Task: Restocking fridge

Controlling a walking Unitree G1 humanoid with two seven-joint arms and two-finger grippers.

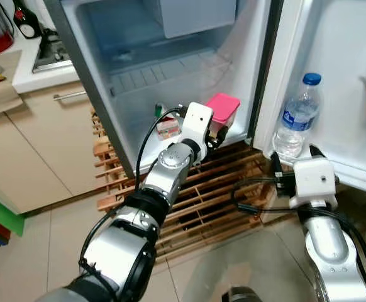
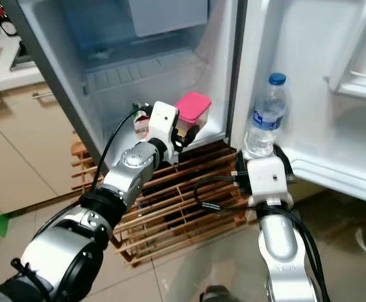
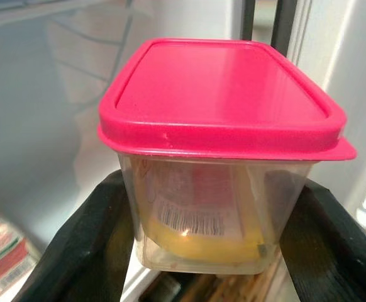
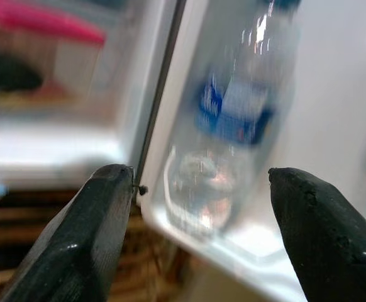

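While L gripper (image 1: 216, 139) grips 1 pink-lid container (image 3: 221, 157) | 1 water bottle (image 1: 296, 116) in door

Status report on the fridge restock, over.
Left gripper shut on pink-lidded container at fridge floor. Right gripper open, facing water bottle in door shelf. Nothing blocking.

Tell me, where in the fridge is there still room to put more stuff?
The wire shelf under the freezer box looks bare. The door shelf is free beside the water bottle. The fridge floor still has room, though the left gripper holds the pink-lidded container beside a small carton.
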